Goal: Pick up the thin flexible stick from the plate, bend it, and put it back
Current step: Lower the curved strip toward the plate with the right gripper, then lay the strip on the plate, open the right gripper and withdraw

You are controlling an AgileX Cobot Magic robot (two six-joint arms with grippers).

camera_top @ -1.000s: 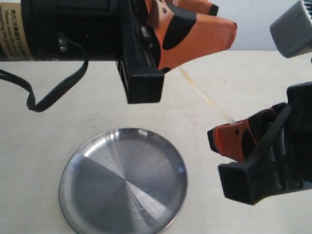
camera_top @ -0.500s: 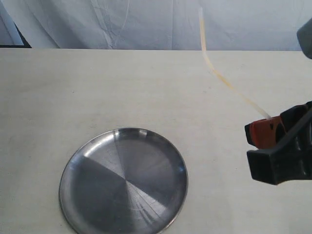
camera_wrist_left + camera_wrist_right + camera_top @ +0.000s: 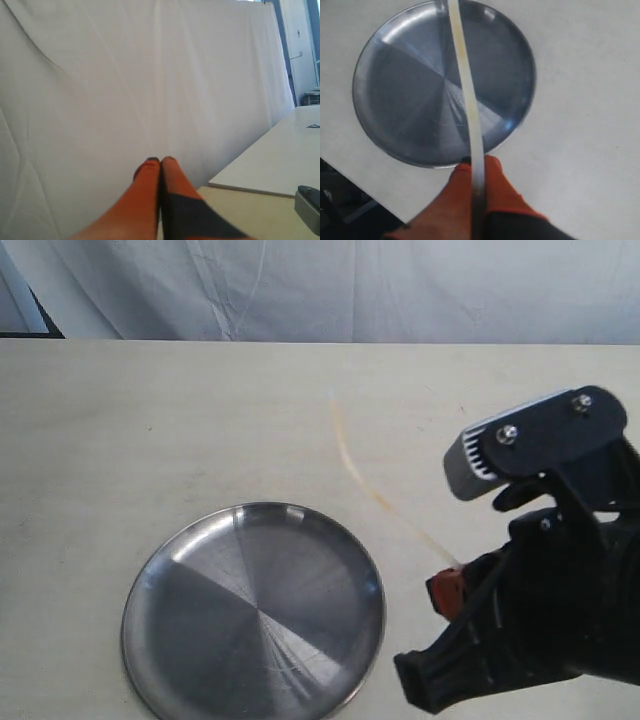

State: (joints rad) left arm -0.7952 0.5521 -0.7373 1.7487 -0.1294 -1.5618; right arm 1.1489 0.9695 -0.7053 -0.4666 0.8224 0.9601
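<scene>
the thin flexible stick (image 3: 378,500), over a pale table (image 3: 150,420) backed by white cloth (image 3: 400,290), curves up and slightly left from the right end effector (image 3: 478,162) clamping it; left end effector (image 3: 160,161) closed, empty.

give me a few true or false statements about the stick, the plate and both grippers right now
1. The right gripper is shut on the thin flexible stick. True.
2. The stick lies flat in the plate. False: it is held by one end in the right gripper, not resting in the plate.
3. The left gripper grips the stick's other end. False: its jaws are shut on nothing and face a white backdrop.
4. The stick shows a gentle curve in the exterior view. True.
</scene>
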